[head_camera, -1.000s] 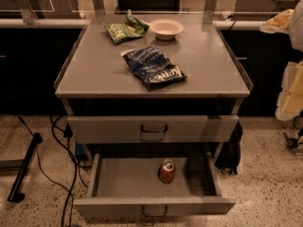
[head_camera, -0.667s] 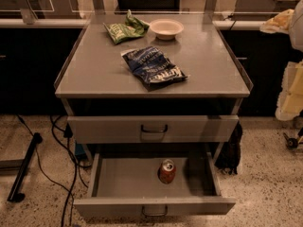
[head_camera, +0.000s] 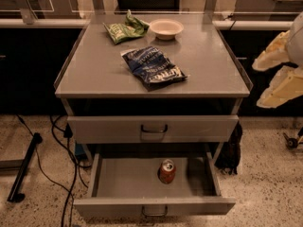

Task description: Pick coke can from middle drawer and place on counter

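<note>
One coke can [head_camera: 166, 170], red body, silver top, a small cylinder standing upright so its long axis runs vertical. We find it on the flat grey floor of the pulled-out middle drawer [head_camera: 123, 181], below the bench's front edge and a little toward the front right corner, apart from all the low walls. One claw [head_camera: 256, 86], cream, two blunt fingers spread with nothing between them, hanging just off the bench's right edge near the front right corner, well above bench-top height. We judge the coming move turns on this: the can lies well apart from the claw, lower and back toward the middle of the front edge, beneath the closed drawer front [head_camera: 189, 129] with the black loop handle, so the reach must drop and come in over the open tray. One bench [head_camera: 99, 70], smooth grey metal, thin raised side rims. One crumpled blue chip bag [head_camera: 156, 67] near its centre. One green chip bag [head_camera: 125, 30] and one pale round bowl [head_camera: 166, 28] along the back edge.
</note>
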`<state>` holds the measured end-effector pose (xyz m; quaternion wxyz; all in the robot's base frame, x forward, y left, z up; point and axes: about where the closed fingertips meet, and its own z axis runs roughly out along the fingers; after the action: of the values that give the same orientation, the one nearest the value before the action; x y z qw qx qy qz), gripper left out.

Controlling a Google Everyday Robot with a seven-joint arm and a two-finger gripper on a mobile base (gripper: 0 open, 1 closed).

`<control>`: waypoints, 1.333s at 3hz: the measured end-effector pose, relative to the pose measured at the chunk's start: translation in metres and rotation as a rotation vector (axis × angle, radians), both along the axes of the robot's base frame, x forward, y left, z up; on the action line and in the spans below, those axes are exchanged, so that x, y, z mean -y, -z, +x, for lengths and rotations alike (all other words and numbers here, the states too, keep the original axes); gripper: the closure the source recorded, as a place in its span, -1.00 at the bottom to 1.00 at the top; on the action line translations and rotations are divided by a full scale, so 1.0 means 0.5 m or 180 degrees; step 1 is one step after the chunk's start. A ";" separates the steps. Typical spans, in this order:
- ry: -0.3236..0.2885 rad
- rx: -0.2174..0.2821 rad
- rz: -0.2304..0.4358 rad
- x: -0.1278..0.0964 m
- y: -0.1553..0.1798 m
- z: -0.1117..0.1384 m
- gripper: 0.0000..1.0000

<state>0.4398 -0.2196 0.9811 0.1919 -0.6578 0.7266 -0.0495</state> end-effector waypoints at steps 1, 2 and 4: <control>0.0063 -0.0054 0.0212 -0.017 0.064 -0.020 0.39; 0.0127 -0.0129 0.0455 -0.041 0.148 -0.033 0.88; 0.0189 -0.0156 0.0784 -0.081 0.275 -0.036 1.00</control>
<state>0.4218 -0.1793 0.8433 0.2519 -0.6084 0.7509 0.0505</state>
